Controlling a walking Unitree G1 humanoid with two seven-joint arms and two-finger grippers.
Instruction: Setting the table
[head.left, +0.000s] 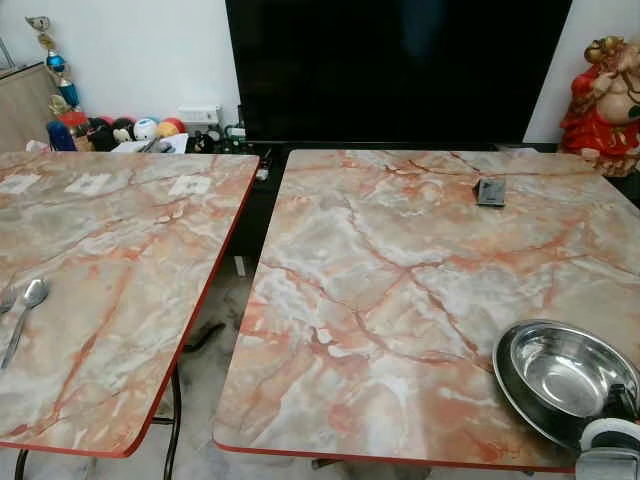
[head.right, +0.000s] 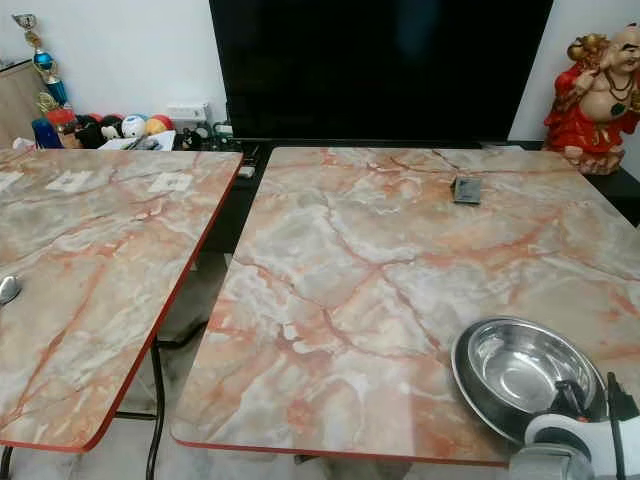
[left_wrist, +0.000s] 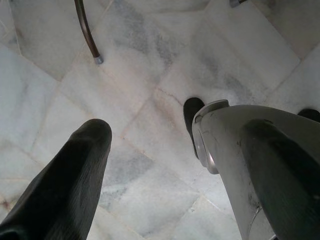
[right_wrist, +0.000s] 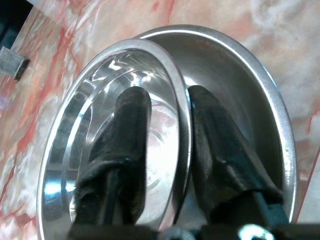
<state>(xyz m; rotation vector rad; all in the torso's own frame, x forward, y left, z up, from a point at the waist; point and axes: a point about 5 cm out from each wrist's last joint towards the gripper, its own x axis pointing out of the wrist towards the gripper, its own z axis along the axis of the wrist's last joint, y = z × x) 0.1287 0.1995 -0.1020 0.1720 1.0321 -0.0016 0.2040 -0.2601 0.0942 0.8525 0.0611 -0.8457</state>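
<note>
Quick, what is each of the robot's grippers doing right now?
Left gripper: open, holding nothing, hanging over the marble floor.
Right gripper: closed on the rim of the upper steel bowl, which sits in a second bowl.

We see two shiny steel bowls nested near the front right corner of the right marble-patterned table, the upper one tilted in the lower. A spoon lies flat on the left table, bowl end away.

White wall, black TV, marble floor.
</note>
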